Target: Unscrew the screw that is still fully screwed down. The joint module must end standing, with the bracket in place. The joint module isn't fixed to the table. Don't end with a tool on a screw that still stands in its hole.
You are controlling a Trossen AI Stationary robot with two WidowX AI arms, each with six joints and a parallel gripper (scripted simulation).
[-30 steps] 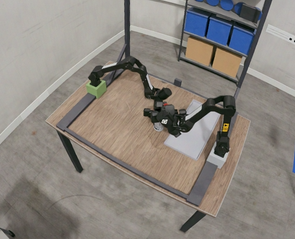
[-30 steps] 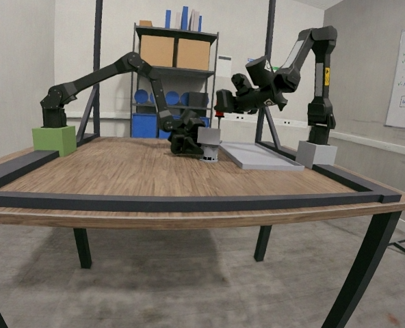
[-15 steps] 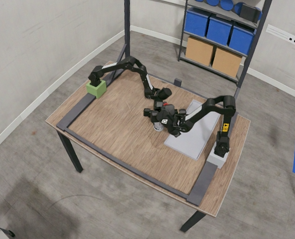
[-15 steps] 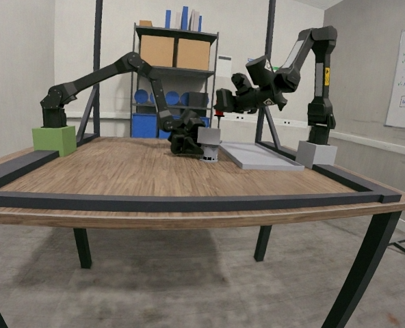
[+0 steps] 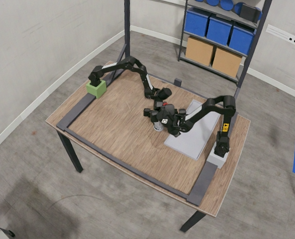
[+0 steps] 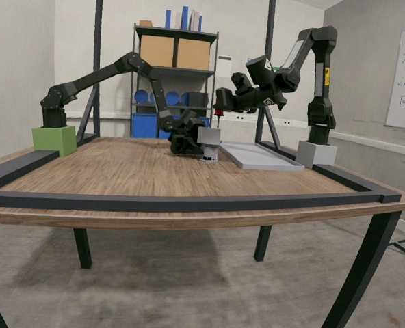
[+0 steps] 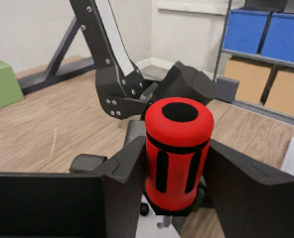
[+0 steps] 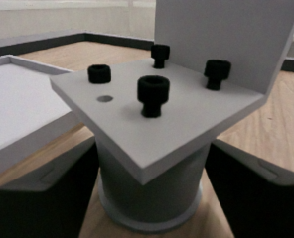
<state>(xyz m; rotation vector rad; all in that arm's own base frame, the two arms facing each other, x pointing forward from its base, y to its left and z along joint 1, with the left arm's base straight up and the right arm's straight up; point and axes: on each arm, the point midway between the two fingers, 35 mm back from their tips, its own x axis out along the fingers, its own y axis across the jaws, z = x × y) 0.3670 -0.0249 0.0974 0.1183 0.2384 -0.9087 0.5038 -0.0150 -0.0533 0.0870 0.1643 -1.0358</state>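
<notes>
The joint module (image 5: 158, 127) (image 6: 209, 155) (image 8: 147, 193) stands upright with the grey bracket (image 6: 208, 135) (image 8: 187, 116) on top. In the right wrist view, one black screw (image 8: 99, 73) sits with its head low on the plate. Three other screws (image 8: 153, 91) (image 8: 218, 70) (image 8: 160, 53) stand raised with their shanks showing. An empty hole (image 8: 105, 98) is in the plate. My right gripper (image 8: 151, 142) is shut on the module below the bracket. My left gripper (image 6: 219, 102) (image 7: 172, 143) is shut on the red screwdriver (image 5: 165, 104) (image 7: 179, 131), pointing down above the bracket. Its tip does not show in the right wrist view.
A light grey tray (image 5: 183, 146) (image 6: 266, 165) (image 8: 23, 109) lies beside the module, on the side of the left arm's grey base (image 5: 217, 159). The right arm stands on a green base (image 5: 96, 88). Dark rails (image 5: 121, 160) border the table. The two arms are close together over the module.
</notes>
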